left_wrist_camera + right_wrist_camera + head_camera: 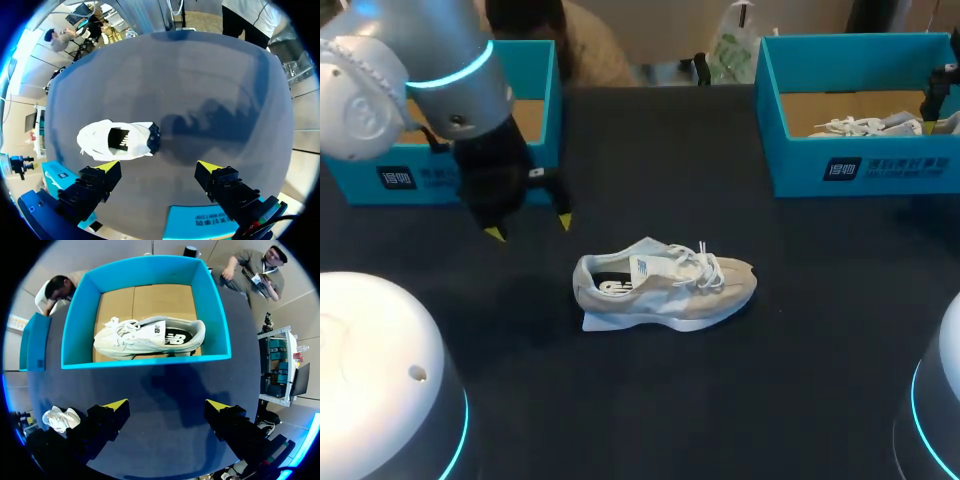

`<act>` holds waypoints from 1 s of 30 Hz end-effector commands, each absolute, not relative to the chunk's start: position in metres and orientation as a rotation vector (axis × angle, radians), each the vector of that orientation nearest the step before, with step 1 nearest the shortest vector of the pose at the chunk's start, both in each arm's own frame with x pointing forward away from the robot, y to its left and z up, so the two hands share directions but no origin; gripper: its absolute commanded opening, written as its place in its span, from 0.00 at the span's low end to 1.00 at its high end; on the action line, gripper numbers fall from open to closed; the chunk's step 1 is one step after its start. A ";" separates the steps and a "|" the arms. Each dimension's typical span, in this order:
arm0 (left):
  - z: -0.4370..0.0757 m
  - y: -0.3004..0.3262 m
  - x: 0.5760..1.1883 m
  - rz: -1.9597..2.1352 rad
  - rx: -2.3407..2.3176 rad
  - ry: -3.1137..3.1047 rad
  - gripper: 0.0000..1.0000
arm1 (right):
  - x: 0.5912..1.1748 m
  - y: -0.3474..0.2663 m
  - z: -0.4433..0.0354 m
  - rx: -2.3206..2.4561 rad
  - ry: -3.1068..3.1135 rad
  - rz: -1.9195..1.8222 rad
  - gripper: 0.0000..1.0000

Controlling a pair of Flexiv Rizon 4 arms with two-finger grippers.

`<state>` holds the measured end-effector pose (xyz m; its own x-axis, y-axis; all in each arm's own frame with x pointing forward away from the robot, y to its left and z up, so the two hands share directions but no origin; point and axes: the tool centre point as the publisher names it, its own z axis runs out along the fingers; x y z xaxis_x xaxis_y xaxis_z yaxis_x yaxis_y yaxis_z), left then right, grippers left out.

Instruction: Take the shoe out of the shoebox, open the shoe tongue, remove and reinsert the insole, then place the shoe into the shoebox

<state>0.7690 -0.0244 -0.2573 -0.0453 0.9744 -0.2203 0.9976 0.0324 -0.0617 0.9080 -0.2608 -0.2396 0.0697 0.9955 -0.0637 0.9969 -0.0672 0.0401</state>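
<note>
Shoe is out of the box, upright on its sole near mid surface. Toe points to robot's right, heel to left. Upper is pale grey/beige w/ white laces, and a white tag lies over the tongue area. Opening faces up; dark insole patch is visible inside in left wrist view.

Left claw hangs above the surface between left shoebox and shoe's heel, not touching either. Fingers are spread wide w/ nothing between them. Shoe sits just ahead of the claw, closer to one fingertip.

Right claw is over bare surface just outside the near wall of right shoebox. Fingers are spread apart and grip nothing. In head view only a dark part of that arm shows at the box's far right edge.

Right shoebox is teal w/ a cardboard floor and holds a second shoe, white, laces toward left shoebox side. It sits upright on its sole.

Left shoebox is partly hidden behind left arm; contents not visible.
</note>
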 end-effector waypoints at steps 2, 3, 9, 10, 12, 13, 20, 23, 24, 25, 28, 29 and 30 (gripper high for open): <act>-0.257 -0.019 0.767 -0.335 2.064 2.144 1.00 | 0.907 -0.260 -0.239 2.243 2.092 -0.029 1.00; -0.257 -0.019 0.767 -0.335 2.064 2.144 1.00 | 0.907 -0.260 -0.239 2.243 2.092 -0.029 1.00; -0.257 -0.019 0.767 -0.335 2.064 2.144 1.00 | 0.907 -0.260 -0.239 2.243 2.092 -0.029 1.00; -0.257 -0.019 0.767 -0.335 2.064 2.144 1.00 | 0.907 -0.260 -0.239 2.243 2.092 -0.029 1.00; -0.257 -0.019 0.767 -0.335 2.064 2.144 1.00 | 0.907 -0.260 -0.239 2.243 2.092 -0.029 1.00; -0.257 -0.019 0.767 -0.335 2.064 2.144 1.00 | 0.907 -0.260 -0.239 2.243 2.092 -0.029 1.00; -0.257 -0.019 0.767 -0.335 2.064 2.144 1.00 | 0.907 -0.260 -0.239 2.243 2.092 -0.029 1.00; -0.257 -0.018 0.769 -0.404 2.029 2.171 1.00 | 0.907 -0.260 -0.239 2.243 2.092 -0.029 1.00; -0.256 -0.016 0.769 -0.423 2.019 2.200 1.00 | 0.907 -0.260 -0.239 2.243 2.092 -0.029 1.00; -0.255 -0.014 0.771 -0.410 1.985 2.210 1.00 | 0.907 -0.260 -0.239 2.243 2.092 -0.029 1.00; -0.251 -0.006 0.775 -0.480 1.894 2.267 1.00 | 0.907 -0.260 -0.239 2.243 2.092 -0.029 1.00; -0.251 -0.003 0.776 -0.524 1.855 2.299 1.00 | 0.907 -0.260 -0.239 2.243 2.092 -0.029 1.00; -0.250 0.000 0.778 -0.524 1.832 2.323 1.00 | 0.907 -0.260 -0.239 2.243 2.092 -0.029 1.00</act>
<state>0.7739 -0.0109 -0.2498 -0.2249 0.9259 -0.3034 0.9696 0.1817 -0.1642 0.9080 -0.2609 -0.2396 0.0696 0.9955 -0.0637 0.9969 -0.0671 0.0401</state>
